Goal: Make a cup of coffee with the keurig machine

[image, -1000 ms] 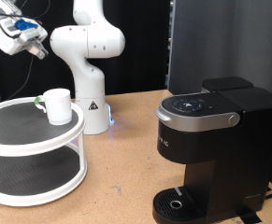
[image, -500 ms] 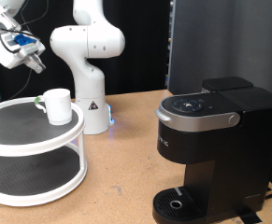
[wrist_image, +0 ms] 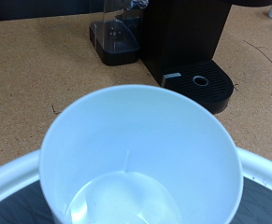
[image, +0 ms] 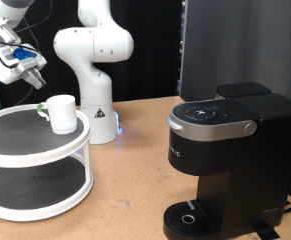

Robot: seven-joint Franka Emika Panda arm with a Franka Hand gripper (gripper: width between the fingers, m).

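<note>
A: Where do we find the cup (image: 61,112)?

B: It stands on the top tier of a white two-tier stand (image: 45,150), at the exterior view's left, its handle toward that same left. In the wrist view we look down into it (wrist_image: 140,163) at a slant; its inside is white and bare.

A: And the gripper (image: 30,77)?

B: It hangs above the stand, up and to the left of the cup in the exterior view, near it but apart. Whether its fingers are spread or pressed together we cannot tell.

A: The keurig (image: 230,160)?

B: At the exterior view's right on the wooden table (image: 135,190), well apart from the cup, top closed. The wrist view shows its round drip base (wrist_image: 203,84), with the clear water reservoir on its black base (wrist_image: 114,39) beside it.
</note>
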